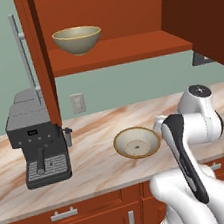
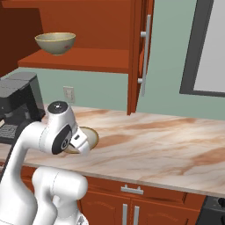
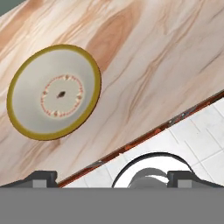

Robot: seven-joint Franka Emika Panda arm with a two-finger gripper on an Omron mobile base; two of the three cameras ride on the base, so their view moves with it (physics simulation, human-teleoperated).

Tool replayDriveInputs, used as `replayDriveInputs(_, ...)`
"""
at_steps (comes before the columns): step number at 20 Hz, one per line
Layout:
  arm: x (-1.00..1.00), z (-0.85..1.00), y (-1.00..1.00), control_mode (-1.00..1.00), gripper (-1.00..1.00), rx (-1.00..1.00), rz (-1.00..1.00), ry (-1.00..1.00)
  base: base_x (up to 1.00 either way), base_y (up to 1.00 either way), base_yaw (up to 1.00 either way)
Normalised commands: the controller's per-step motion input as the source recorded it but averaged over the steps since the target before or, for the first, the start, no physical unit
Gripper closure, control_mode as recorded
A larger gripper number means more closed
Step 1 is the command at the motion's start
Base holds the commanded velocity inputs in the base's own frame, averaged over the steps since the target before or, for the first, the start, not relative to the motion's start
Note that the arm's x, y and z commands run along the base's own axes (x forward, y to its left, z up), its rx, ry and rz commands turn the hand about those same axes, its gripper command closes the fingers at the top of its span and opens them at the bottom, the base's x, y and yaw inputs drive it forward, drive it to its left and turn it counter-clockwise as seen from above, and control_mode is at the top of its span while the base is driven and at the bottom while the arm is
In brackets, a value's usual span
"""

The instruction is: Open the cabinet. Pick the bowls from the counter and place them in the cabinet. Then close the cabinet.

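Nearest the lens, low in the hand view: the gripper point(image 3: 112, 177), its two dark fingertips standing wide apart with nothing between them — empty. Beyond them, the marble counter point(image 3: 166, 57), its front edge, and pale floor tile below.

Up and to the left in that same view lies the shallow bowl point(image 3: 54, 92), seen from above: yellowish rim, cream inside with a ring of reddish speckles round a dark centre dot. Rests flat on the counter, about midway between its front and back edges, well apart from the fingertips. In the left base view it sits just right of the espresso machine point(image 1: 38, 144), close in front of the arm's folded elbow.

Higher up, the deep bowl point(image 1: 77, 40) already stands on the shelf of the wall cabinet point(image 1: 120, 12), upright, towards the shelf's left end. Both doors swung open: the left door point(image 1: 38, 58) edge-on with its long silver bar handle point(image 1: 24, 55), the right door point(image 2: 137, 52) likewise with its own handle point(image 2: 145, 55).

Judged from this: cabinet opened, first bowl placed, second pick still to come. Next move calls for bringing the open claw down over the shallow bowl's rim — one finger inside, one outside — and closing there, since the bowl looks too wide to span whole. Then a lift to the shelf beside the deep bowl, and both doors shut.

Count: two bowls, one on the shelf and one on the counter; two cabinet doors; one espresso machine; one wall outlet point(image 1: 78, 102).
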Motion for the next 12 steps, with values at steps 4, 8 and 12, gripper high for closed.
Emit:
replayDriveInputs(4, 0.08, -0.14, -0.18, -1.00, -1.00, 0.00, 0.00, 0.00, 0.00, 0.00, 0.00)
replayDriveInputs(8, 0.06, -0.14, -0.11, -1.00, -1.00, 0.02, 0.00, 0.00, 0.00, 0.00, 0.00)
replayDriveInputs(12, 0.07, -0.12, -0.06, -1.00, -1.00, 0.10, 0.00, 0.00, 0.00, 0.00, 0.00)
